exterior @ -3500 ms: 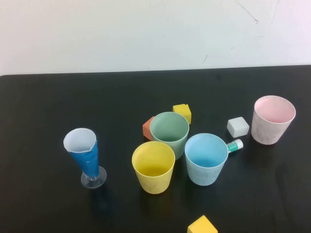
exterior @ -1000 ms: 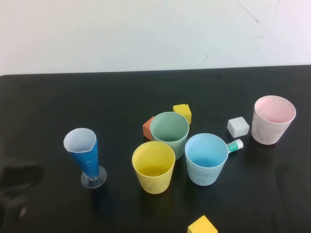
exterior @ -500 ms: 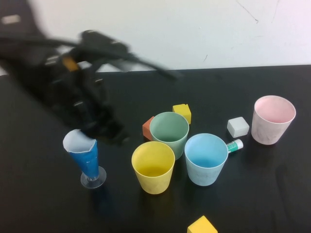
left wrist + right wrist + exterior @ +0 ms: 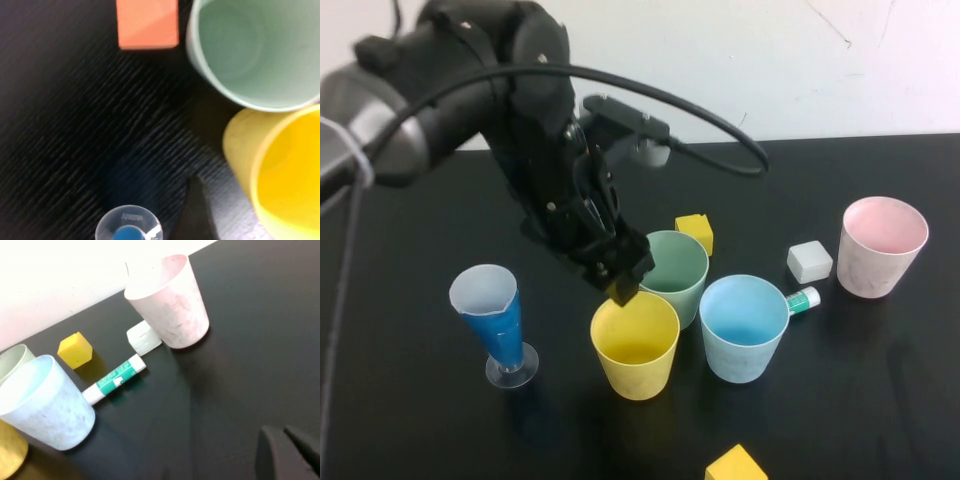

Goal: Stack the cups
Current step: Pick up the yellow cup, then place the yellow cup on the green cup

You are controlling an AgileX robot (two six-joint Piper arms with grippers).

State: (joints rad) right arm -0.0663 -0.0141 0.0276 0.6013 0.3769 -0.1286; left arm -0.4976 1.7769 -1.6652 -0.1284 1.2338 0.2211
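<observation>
The black desk (image 4: 880, 420) has open room at its front right and far back. The big dark left arm (image 4: 470, 90) reaches down over the middle, and its left claw (image 4: 620, 285) hangs just above the yellow cup's far rim; whether it is released or clenched cannot be told. Four plain cups stand upright, none stacked: the pale green cup (image 4: 669, 272), yellow cup (image 4: 636, 343) and light blue cup (image 4: 745, 327) sit close together, and the pink cup (image 4: 882, 245) stands well apart near the right edge. The right claw (image 4: 287, 450) sits away from the pink cup, clenched.
</observation>
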